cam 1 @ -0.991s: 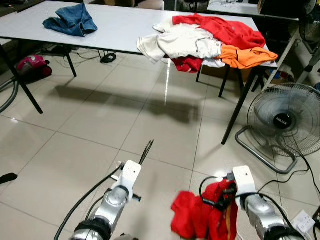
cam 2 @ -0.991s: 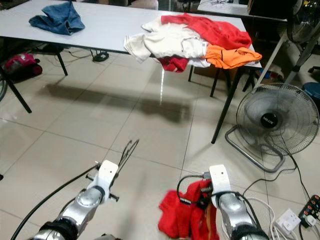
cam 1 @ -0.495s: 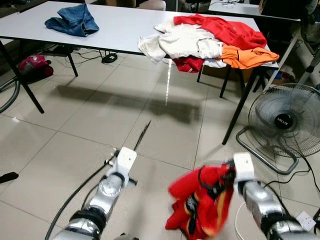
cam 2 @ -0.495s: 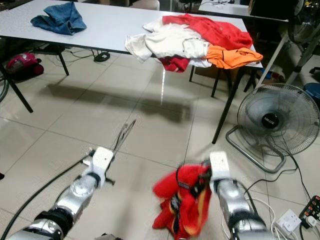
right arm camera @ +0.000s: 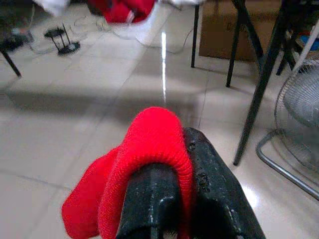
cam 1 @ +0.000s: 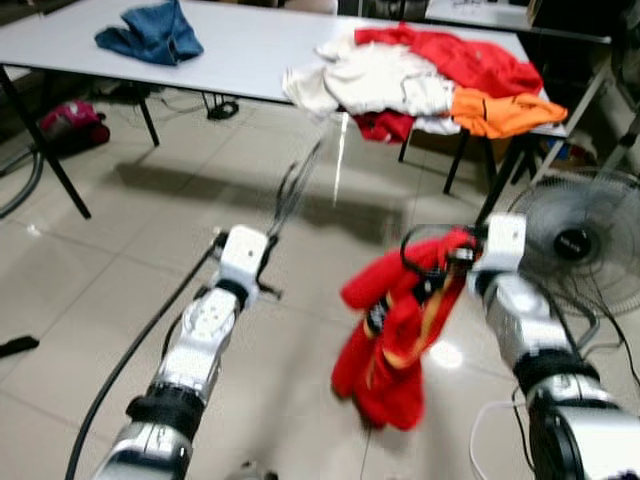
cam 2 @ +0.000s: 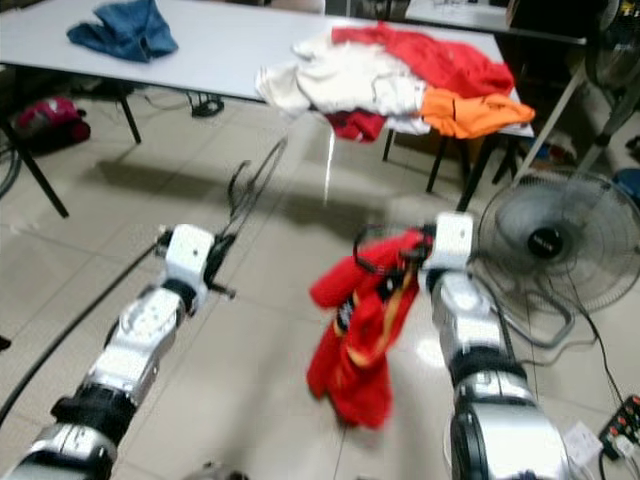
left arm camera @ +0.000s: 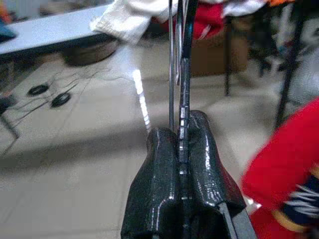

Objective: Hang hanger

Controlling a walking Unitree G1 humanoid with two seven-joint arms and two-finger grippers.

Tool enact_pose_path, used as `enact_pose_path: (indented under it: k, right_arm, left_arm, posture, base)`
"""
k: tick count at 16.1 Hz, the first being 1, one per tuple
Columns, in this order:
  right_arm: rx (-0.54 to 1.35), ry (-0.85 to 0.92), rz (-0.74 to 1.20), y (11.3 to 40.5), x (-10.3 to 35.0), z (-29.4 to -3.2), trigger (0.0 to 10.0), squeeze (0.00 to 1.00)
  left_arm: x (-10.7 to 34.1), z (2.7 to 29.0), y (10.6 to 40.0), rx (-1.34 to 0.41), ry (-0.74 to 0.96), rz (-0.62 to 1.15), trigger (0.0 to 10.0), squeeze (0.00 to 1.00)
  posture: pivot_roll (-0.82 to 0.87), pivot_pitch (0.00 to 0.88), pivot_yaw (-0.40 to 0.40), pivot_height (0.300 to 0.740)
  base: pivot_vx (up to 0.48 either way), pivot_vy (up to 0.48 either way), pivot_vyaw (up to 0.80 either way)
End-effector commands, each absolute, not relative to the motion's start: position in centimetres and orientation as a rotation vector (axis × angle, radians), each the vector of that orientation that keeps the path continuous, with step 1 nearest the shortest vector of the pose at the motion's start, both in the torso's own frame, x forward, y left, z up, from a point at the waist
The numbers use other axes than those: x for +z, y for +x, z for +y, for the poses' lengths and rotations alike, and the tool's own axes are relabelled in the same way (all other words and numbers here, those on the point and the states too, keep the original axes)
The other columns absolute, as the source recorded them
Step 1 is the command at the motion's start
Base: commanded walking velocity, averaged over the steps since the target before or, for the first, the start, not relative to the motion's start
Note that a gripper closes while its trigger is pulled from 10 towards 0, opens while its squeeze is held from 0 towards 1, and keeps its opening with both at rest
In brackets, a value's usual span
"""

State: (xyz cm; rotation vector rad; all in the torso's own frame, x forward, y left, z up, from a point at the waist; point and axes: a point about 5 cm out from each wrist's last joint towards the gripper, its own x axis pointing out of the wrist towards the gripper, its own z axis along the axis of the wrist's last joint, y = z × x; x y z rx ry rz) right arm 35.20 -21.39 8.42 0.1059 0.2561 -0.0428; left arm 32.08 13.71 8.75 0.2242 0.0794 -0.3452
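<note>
My left gripper (left arm camera: 182, 149) is clamped on the thin black wire hanger (cam 1: 293, 190), which points toward twelve o'clock at the white table (cam 1: 240, 50). My right gripper (right arm camera: 172, 164) pinches a red garment (cam 1: 385, 330) that hangs above the tiled floor (cam 1: 90, 290), at three o'clock from the hanger.

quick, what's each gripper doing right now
Left gripper: shut on the thin wire hanger.
Right gripper: shut on the red garment, which hangs below it.
</note>
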Motion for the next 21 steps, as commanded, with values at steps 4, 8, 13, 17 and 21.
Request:
enact_pose_path:
  k: [4,8,13,17,21]
  right_arm:
    - [-0.142,0.169,0.179,36.5,11.1,-22.3,0.0,0.0]
    - [-0.268,0.233,0.147,36.8,12.5,-24.3,0.0,0.0]
    - [-0.339,0.259,0.079,37.6,14.6,-25.2,0.0,0.0]
    - [-0.395,0.243,0.098,37.6,14.4,-25.3,0.0,0.0]
    - [-0.566,0.361,0.147,36.5,12.7,-26.8,0.0,0.0]
  left_arm:
    - [8.0,14.0,30.6,-0.43,0.246,0.155,10.0,0.0]
    - [8.0,16.6,29.9,-0.429,0.293,0.237,10.0,0.0]
    - [10.6,16.2,29.8,-0.597,0.269,0.225,10.0,0.0]
    - [11.5,15.0,29.5,-0.677,0.265,0.221,10.0,0.0]
    - [11.1,14.1,29.0,-0.696,0.233,0.243,10.0,0.0]
  posture:
    - [-0.03,0.004,-0.031,0.74]
    - [-0.03,0.0,-0.027,0.74]
    - [-0.04,0.0,-0.015,0.74]
    - [-0.04,0.001,-0.015,0.74]
    - [-0.05,0.006,-0.017,0.74]
  base:
    - [0.0,0.0,0.0]
    - [0.0,0.0,0.0]
    - [0.0,0.0,0.0]
    - [0.0,0.0,0.0]
    - [0.0,0.0,0.0]
